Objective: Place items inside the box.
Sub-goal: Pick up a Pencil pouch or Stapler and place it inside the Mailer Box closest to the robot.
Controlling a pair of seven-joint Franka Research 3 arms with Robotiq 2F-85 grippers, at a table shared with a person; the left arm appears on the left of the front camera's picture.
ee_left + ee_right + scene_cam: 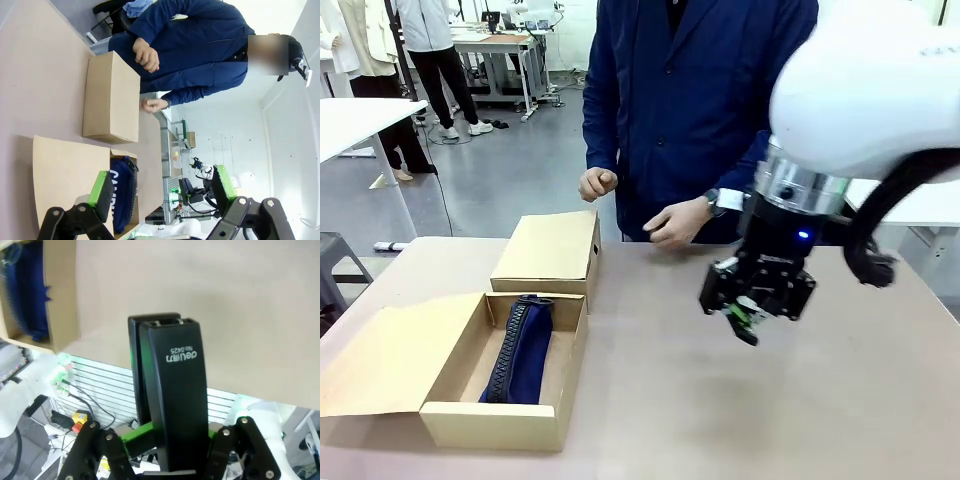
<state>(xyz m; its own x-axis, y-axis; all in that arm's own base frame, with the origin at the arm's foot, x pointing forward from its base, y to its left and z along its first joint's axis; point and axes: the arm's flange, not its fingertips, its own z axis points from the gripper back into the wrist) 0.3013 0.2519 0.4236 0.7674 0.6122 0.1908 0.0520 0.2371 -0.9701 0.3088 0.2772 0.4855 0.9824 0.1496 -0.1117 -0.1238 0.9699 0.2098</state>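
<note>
An open cardboard box sits at the table's front left with a navy zip pouch lying inside. In the left wrist view the pouch shows white lettering. My left gripper is held nearly level off to the side, open, with nothing between its green pads. My right gripper hovers over the table's right half, well clear of the box. It is shut on a black stapler, which stands upright between the jaws of the right gripper. The box's wall and pouch lie far off at the upper left.
A second, closed cardboard box stands just behind the open one. A person in a blue jacket stands at the far side, with one hand at the table's edge and the other hand raised. Bare tabletop stretches between the box and my right gripper.
</note>
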